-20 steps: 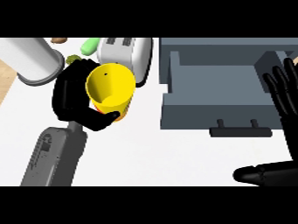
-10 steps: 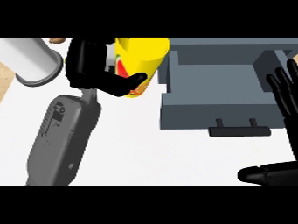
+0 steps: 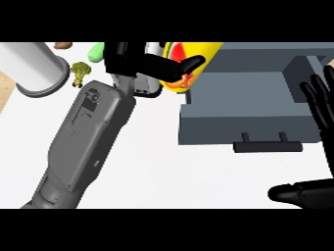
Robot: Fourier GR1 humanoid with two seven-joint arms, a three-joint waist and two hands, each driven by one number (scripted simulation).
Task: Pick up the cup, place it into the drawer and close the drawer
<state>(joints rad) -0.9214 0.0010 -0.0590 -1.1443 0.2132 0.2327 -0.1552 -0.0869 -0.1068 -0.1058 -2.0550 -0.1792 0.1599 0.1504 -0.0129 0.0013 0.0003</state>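
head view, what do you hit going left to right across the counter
white cylinder → small green vegetable → left hand → yellow cup it holds → open grey drawer → right hand, open at the right edge

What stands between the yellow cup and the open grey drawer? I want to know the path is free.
Nothing in the head view: the yellow cup, held in the left hand, already hangs at the open grey drawer's left wall.
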